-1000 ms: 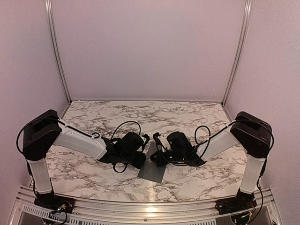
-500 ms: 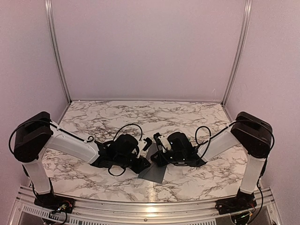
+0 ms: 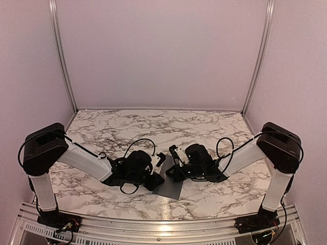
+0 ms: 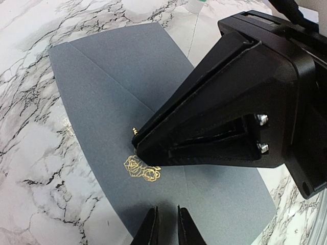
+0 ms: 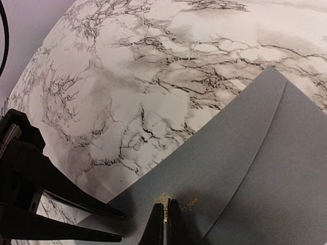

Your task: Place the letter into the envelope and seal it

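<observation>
Low centre of the top view: the envelope (image 3: 171, 188) is lying flat on the marble bench (image 3: 102, 130), just above the near rail, between my two arms. My left jaws are sitting at its left side and my right jaws at its upper right.

Bottom centre of the left wrist view: my left fingertips (image 4: 152, 227) are standing parted by a thin gap, nothing between them, with grey paper showing through. Just above them a gold rose mark (image 4: 141, 169) is showing on the envelope's face. My right jaws are filling the right half of that frame, clenched on nothing, tip pressing on the paper just above the rose.

Right wrist view: the same clenched tip is resting on the envelope beside small gold script (image 5: 190, 204), with a flap crease curving up to the right.

In the left wrist view, a white-and-green tube (image 4: 196, 5) is peeking in at the top edge, cropped, on bare marble past the envelope's far corner.
</observation>
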